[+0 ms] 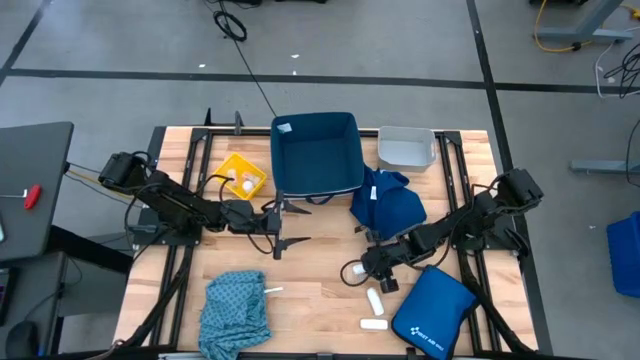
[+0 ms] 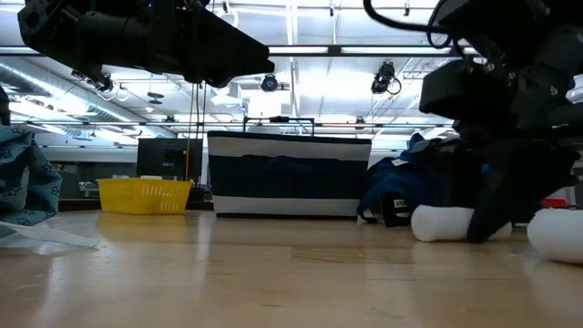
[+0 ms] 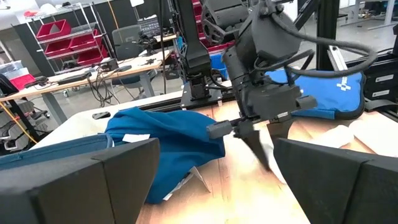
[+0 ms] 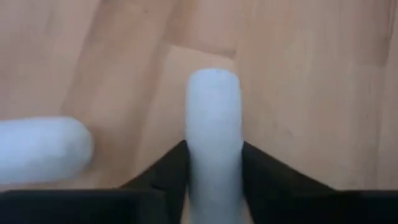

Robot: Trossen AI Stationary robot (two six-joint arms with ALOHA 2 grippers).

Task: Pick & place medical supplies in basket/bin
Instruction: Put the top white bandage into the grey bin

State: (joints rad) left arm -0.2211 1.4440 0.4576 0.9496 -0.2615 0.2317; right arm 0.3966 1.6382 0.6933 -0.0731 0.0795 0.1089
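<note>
My right gripper [image 1: 378, 283] is down at the table, near the middle right, shut on a white oblong packet [image 4: 213, 118]. A second white packet [image 1: 373, 323] lies flat just nearer the near edge. My left gripper [image 1: 290, 228] hovers open in front of the large navy tub [image 1: 317, 152], touching nothing. The dark blue cloth [image 1: 388, 200] lies heaped against the navy tub's right side. The teal patterned cloth [image 1: 235, 305] lies crumpled near the near-left edge. The small yellow tub [image 1: 243, 175] and the pale grey tub [image 1: 406, 147] flank the navy one. My right gripper pinches the white packet between its two fingers, one finger [image 4: 158, 174] on each long side, at the packet's end nearest the wrist [image 4: 213, 180]. The fingers slant down from above. The packet [image 2: 446, 223] lies level with its underside on the table.
A flat royal-blue zip pouch [image 1: 433, 310] lies at the near right, close beside my right gripper. Small white items sit in the yellow tub. Bare wood shows between the teal cloth and the packets. My right arm [image 3: 261, 81] stands across from my left gripper.
</note>
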